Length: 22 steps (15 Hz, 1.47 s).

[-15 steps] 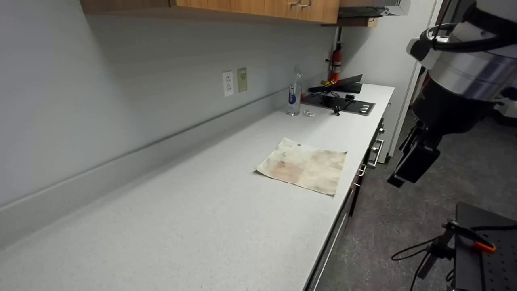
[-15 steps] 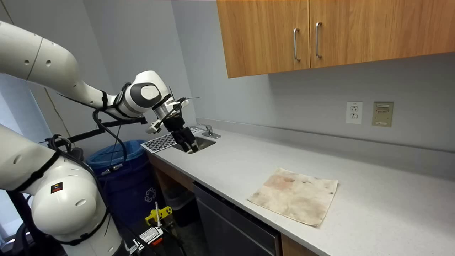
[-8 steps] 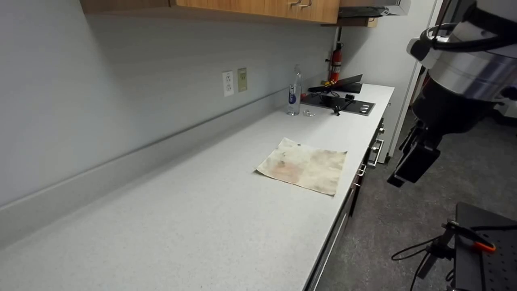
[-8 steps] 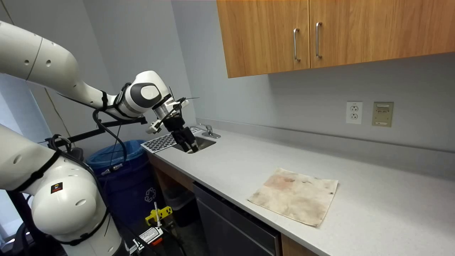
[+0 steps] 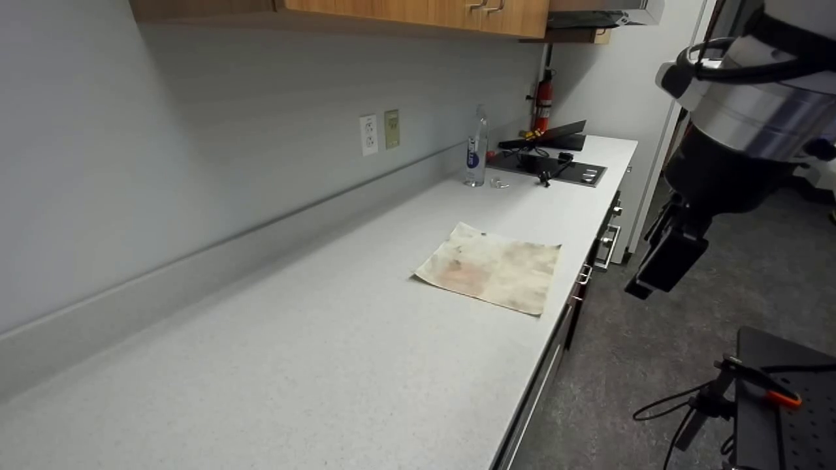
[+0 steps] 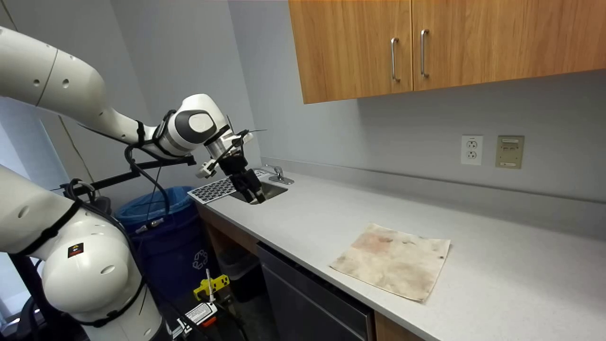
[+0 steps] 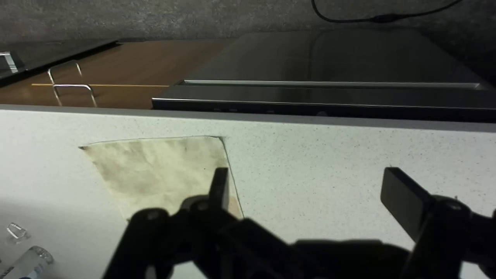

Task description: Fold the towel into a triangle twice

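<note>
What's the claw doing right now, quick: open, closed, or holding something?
Gripper: open, jaws wide apart, holding nothing.

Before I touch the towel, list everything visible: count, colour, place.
Counter: one, white, along wall
Towel: one, stained cream, spread on counter
Bottle: one, clear, near wall
Small object: one, clear, beside bottle
Cooktop: one, black, past bottle
Extinguisher: one, red, near cooktop
Wall plates: two, white and beige, on wall
Cabinets: count unclear, brown, above counter
Sink: one, grey, in counter
Faucet: one, silver, at sink
Patterned board: one, black-white, by sink
Large bin: one, blue, by counter
Power strip: one, yellow, lower than counter
Appliance: one, dark, under counter
Arm: one, white, beside counter
Gripper: one, black, open, apart from towel
</note>
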Motion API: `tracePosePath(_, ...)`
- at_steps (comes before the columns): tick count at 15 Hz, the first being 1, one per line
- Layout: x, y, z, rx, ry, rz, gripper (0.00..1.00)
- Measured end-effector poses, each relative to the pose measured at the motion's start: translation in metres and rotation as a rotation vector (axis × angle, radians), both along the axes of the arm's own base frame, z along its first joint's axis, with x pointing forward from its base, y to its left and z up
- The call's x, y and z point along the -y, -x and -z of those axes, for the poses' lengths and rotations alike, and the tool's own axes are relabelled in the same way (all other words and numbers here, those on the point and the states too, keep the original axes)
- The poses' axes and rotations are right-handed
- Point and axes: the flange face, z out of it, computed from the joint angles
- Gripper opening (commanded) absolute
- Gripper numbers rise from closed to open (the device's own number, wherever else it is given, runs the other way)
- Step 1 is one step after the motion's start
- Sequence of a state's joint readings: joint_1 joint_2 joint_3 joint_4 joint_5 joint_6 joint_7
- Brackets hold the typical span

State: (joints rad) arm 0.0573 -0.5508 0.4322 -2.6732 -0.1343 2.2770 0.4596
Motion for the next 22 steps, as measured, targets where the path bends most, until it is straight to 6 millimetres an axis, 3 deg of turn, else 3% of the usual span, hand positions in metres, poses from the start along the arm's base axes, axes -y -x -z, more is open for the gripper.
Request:
tracePosePath(5, 0.027, -0.008, 0.001, -0.008, 0.002, 0.04, 1.0)
tracePosePath(14, 0.119, -0.021, 0.012, -0.055, -0.02, 0.184, 1.0)
tracePosePath(22, 0.122, -0.021, 0.012, -0.057, -0.023, 0.192, 1.0)
